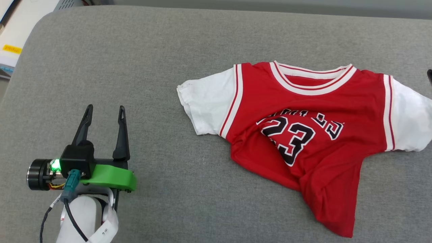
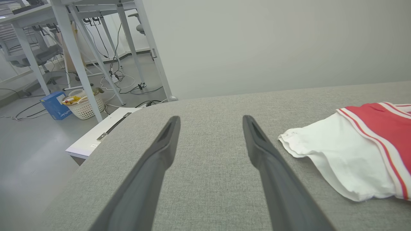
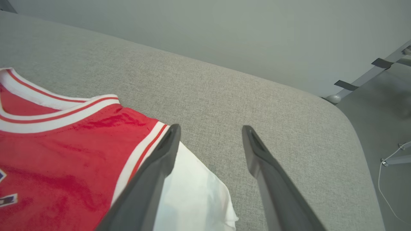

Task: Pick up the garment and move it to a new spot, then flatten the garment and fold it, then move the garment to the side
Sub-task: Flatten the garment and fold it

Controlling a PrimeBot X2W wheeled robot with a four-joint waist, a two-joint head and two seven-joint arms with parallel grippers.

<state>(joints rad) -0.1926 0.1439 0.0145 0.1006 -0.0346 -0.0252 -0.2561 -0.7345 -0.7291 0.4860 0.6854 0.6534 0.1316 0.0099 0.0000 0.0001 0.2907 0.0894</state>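
Red garment (image 1: 303, 135) lies apart from wide left gripper (image 1: 105, 107), just by wide right gripper (image 3: 211, 127).

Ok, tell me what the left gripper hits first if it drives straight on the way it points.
The left gripper looks free over bare grey cushion; the garment lies off to its right. Height is unclear.

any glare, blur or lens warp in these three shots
Head view: soft even light, no glare, the garment sharp with a thin shadow along its hem. Left wrist view: wide-angle lens leans the desk legs. Right wrist view: the right gripper looks slightly soft up close.
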